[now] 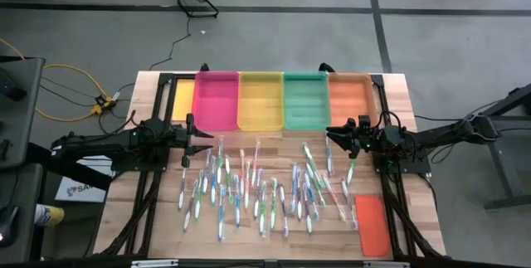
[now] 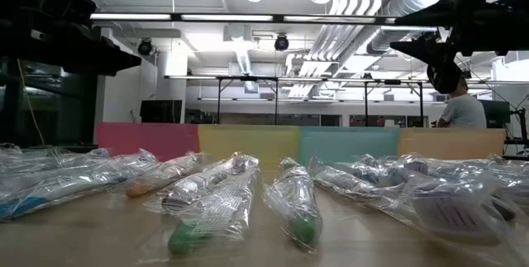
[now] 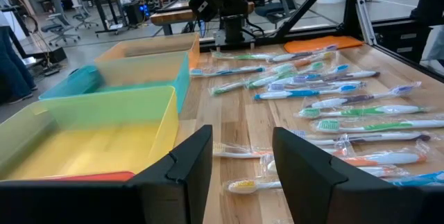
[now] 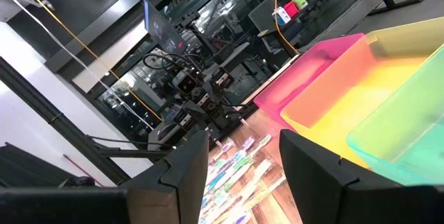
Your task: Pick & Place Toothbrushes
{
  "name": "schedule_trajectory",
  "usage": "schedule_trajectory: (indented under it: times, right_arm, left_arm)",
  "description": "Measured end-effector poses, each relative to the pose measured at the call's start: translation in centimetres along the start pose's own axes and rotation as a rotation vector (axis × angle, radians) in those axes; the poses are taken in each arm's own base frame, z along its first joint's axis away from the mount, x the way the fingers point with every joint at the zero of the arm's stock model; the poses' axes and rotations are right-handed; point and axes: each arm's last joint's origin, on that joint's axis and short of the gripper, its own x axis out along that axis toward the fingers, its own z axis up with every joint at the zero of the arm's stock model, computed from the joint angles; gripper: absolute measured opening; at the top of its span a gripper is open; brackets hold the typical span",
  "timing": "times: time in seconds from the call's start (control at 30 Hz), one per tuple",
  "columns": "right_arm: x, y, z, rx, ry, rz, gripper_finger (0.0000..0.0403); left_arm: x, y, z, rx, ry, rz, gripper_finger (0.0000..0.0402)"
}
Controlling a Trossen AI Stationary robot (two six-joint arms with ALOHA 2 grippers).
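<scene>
Many wrapped toothbrushes lie flat and scattered over the middle of the wooden table, below the row of trays. They fill the foreground of the low view and show in the left wrist view. My left gripper hovers open above the left end of the pile, in front of the pink tray; its fingers hold nothing. My right gripper hovers open above the pile's right end, in front of the orange tray; its fingers are empty too.
The pink tray, a yellow tray, a green tray and the orange tray stand side by side along the far edge. A flat orange lid lies at the near right. Black frame rails run along both table sides.
</scene>
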Motion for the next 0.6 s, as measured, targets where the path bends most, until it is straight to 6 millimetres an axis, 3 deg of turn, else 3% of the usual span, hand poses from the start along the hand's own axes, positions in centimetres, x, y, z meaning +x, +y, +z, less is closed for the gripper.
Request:
schedule_trajectory:
  times: [0.6]
  right_arm:
    - [-0.01, 0.19, 0.00, 0.030, 0.025, 0.048, 0.0172]
  left_arm:
    - [0.00, 0.00, 0.00, 0.000, 0.000, 0.000, 0.0147]
